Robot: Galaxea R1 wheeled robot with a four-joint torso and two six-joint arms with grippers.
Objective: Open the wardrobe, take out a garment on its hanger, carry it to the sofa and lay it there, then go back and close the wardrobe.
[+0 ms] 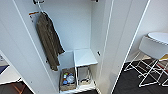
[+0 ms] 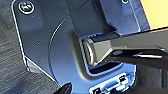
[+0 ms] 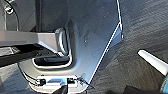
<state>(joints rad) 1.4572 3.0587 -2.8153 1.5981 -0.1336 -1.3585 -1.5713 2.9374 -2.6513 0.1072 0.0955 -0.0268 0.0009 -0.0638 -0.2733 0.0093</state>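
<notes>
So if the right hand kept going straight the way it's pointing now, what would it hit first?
Most likely the robot's own dark plate, which lies straight ahead in the right wrist view. Past its edge is grey carpet. I cannot tell how far off the plate is.

Basket contents are blurred, perhaps bottles.

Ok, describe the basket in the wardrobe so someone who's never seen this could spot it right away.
Look into the open white wardrobe and down to its floor. Below the hanging olive-brown jacket, left of a small white shelf unit, sits the basket. It alone is brown and woven, holding small colourful items.
</notes>
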